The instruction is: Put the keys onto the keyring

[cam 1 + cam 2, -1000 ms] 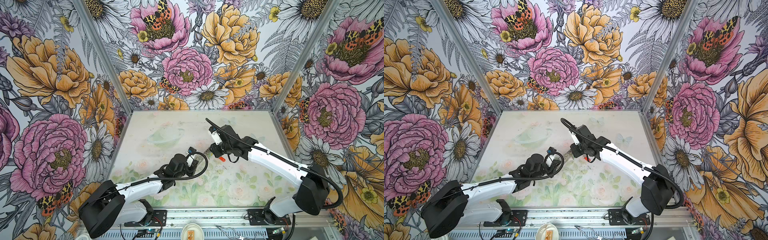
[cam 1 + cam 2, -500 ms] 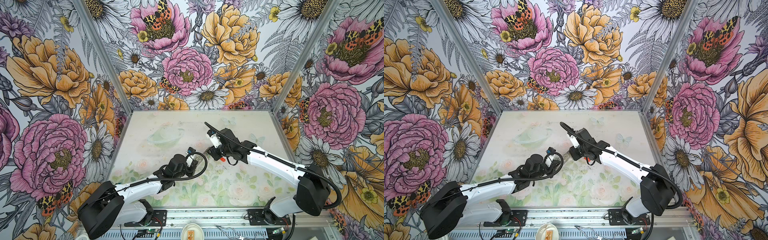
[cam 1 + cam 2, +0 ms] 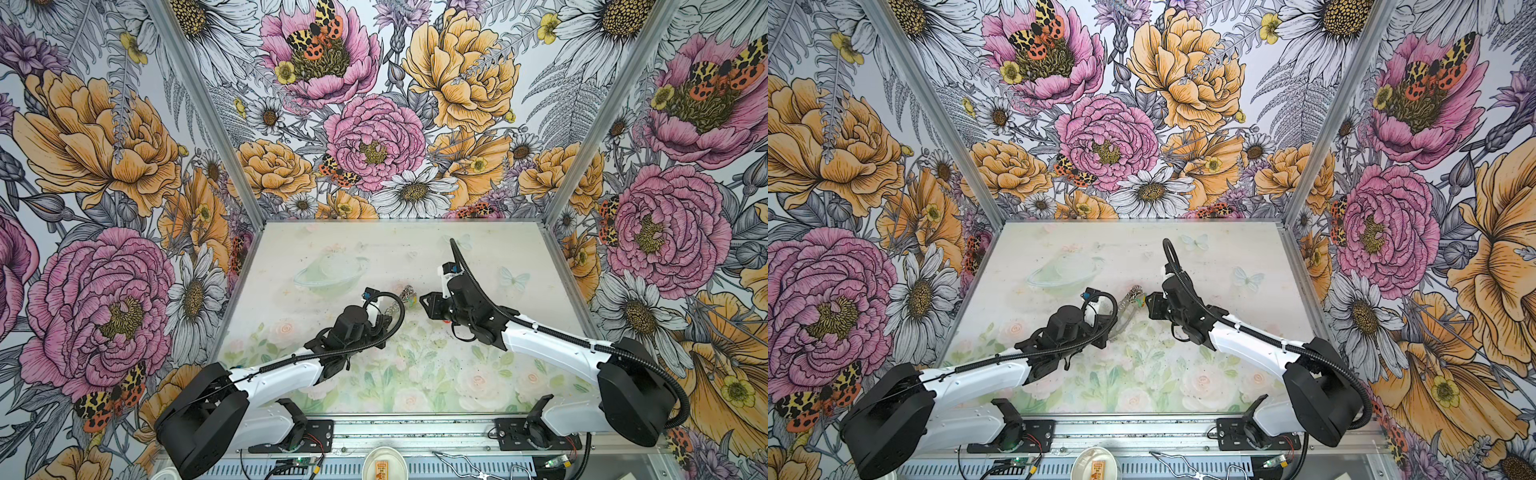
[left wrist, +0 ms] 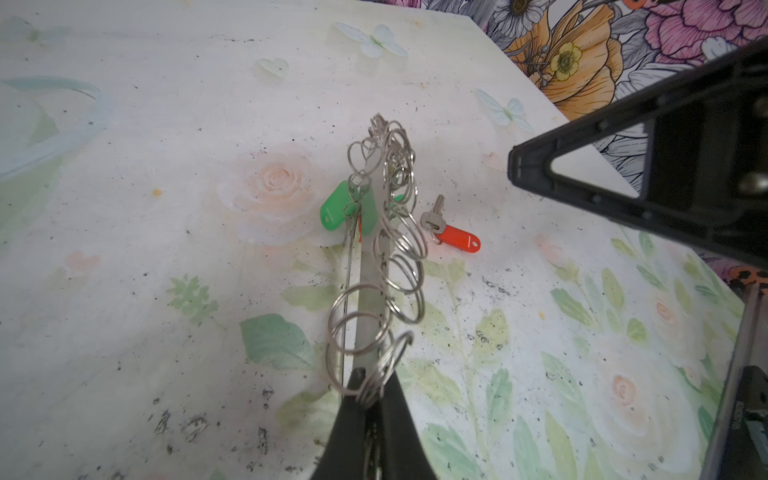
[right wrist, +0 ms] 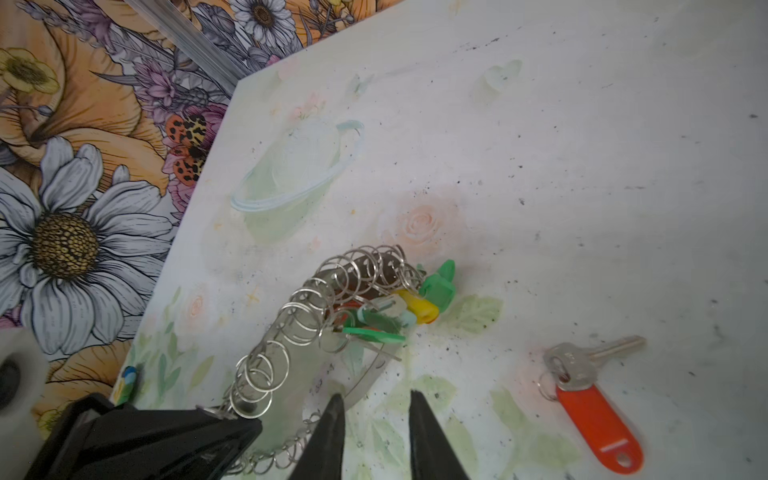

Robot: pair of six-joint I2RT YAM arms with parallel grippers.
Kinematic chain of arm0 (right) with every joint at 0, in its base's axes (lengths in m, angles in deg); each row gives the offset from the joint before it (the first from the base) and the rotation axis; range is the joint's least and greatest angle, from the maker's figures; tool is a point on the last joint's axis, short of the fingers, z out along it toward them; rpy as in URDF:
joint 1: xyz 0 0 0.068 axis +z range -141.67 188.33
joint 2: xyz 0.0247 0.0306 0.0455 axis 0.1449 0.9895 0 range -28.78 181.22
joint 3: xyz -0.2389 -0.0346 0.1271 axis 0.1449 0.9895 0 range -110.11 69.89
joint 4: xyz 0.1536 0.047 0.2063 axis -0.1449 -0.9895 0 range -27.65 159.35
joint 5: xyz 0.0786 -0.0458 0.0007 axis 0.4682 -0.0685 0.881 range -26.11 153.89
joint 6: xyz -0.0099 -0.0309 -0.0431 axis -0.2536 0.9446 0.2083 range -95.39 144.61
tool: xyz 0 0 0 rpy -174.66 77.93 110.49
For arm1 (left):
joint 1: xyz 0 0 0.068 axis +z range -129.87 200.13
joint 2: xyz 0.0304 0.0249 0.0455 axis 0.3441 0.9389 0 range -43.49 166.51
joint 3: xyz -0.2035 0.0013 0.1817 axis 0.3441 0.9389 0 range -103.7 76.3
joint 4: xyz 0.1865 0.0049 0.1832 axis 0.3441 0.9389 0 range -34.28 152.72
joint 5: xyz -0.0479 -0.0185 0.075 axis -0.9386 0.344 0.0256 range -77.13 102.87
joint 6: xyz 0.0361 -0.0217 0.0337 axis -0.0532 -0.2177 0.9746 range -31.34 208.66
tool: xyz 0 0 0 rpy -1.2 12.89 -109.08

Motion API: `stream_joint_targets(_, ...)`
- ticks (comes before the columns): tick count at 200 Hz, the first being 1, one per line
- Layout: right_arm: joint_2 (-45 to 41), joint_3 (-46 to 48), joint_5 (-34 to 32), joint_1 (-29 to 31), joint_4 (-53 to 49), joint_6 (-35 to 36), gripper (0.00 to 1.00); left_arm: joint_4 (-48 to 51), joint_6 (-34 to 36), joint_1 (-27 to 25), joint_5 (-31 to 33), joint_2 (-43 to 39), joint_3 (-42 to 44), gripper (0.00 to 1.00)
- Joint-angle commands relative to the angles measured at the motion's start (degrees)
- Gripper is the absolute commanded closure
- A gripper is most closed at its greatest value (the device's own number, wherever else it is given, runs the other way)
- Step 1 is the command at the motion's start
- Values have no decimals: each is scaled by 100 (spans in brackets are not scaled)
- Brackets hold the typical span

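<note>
- Flowered walls (image 3: 374,124) enclose a pale printed tabletop (image 3: 519,249); in both top views the keyring (image 3: 405,296) is near its centre, held upright on edge.
- At the ring's 8 o'clock the left jaws are clamped on its rim.
- Green- and yellow-tagged keys (image 5: 424,309) hang from its small split rings.
- At 3 o'clock the right jaws stand slightly apart — empty.
- One red-tagged key (image 5: 582,376) lies loose on the tabletop — at the ring's 4 o'clock.

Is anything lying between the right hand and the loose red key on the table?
Nothing visible. In the right wrist view, only bare table lies between the open right hand and the red key. The keyring, clamped in the left hand, is on the hand's other side, off that path.
</note>
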Motion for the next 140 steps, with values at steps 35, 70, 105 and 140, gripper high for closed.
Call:
stream_joint_targets(35, 320, 356, 469, 139, 2686, -1662, 72, -797, -715, -228, 587, -281, -45, 100)
stream_joint_targets(70, 381, 407, 443, 139, 2859, -1776, 72, -830, -763, -245, 465, -357, -69, 100)
stream_joint_targets(105, 482, 380, 428, 130, 3038, -1940, 74, -907, -861, -269, 432, -451, -65, 100)
stream_joint_targets(140, 540, 389, 446, 131, 3087, -2069, 76, -938, -941, -289, 440, -498, -98, 100)
